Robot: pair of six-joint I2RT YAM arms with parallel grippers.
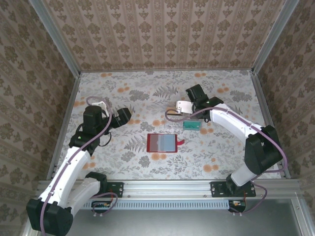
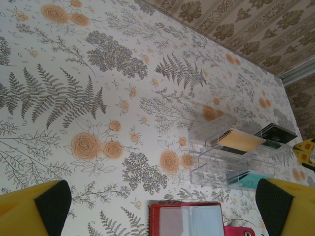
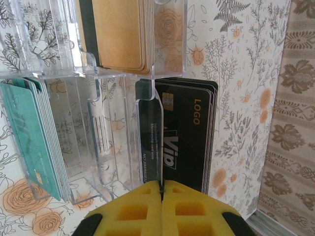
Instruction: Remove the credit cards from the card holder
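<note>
A floral-printed tabletop (image 1: 123, 162) sits between damask-papered walls (image 1: 162, 34). The open red leather bi-fold card holder (image 1: 161, 142) lies flat mid-table, long axis 9-to-3, its red tab (image 1: 181, 142) toward 3 o'clock. It is at 4 o'clock from the wide-open left gripper (image 1: 123, 115) and 7 o'clock from the right gripper (image 3: 161, 189), pinched shut on a thin black credit card (image 3: 150, 137).
</note>
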